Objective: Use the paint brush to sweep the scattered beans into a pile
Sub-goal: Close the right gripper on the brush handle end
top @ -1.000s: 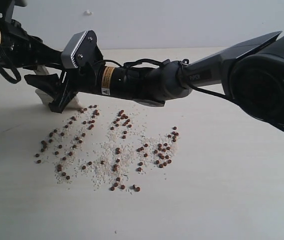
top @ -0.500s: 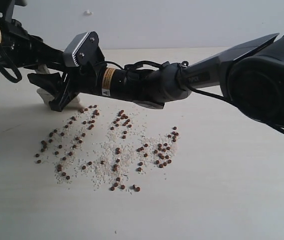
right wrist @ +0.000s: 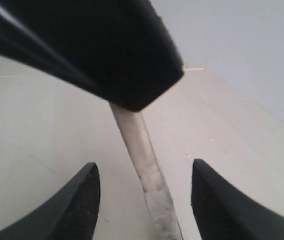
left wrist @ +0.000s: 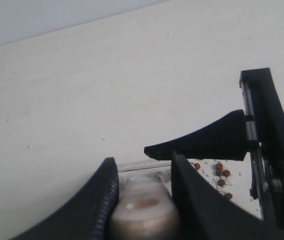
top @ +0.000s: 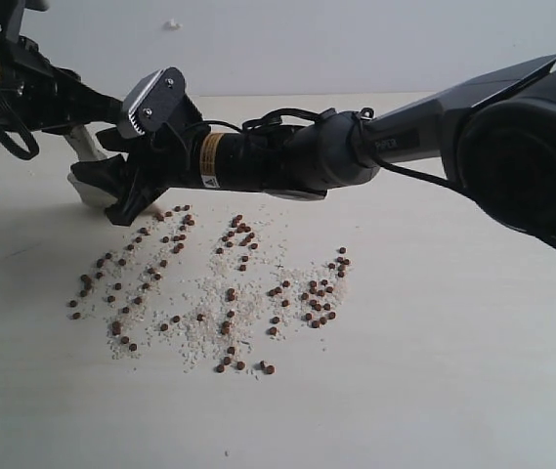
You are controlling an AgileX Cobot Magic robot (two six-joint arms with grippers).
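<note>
While the beans (top: pixel 229 293) lie spread across the middle of the table (top: pixel 434 371), mixed with fine white grains, no pile has been formed and no sweeping stroke is under way. By judgement, the step in hand is the transfer or bracing of the paint brush (top: pixel 86 189) between the two arms.

**Brush position.** The paint brush stands at the far left of the scatter, just beyond its far-left edge. Its handle rises toward the left arm and its whitish bristle end is low at the table. Whether the bristles touch the surface cannot be told.

**Left gripper (left wrist: pixel 142 177).** The jaws are partly closed and clamp the rounded wooden end of the handle. This gripper alone carries the brush.

**Right gripper (top: pixel 119 191).** The right arm reaches across the scene to the left. Its jaws stand wide apart, one on each side of the handle just above the ferrule. The right wrist view shows clear space on both sides, so nothing is gripped.

**Next move, as judged.**
1. Centre the right jaws on the handle and close them squarely, avoiding a skewed grip.
2. Ease the left clamp only once the right grip is firm.
3. Set the bristles flat on the table beyond the outermost beans.
4. Draw the beans inward with light pressure, since round pellets are likely to roll.
</note>
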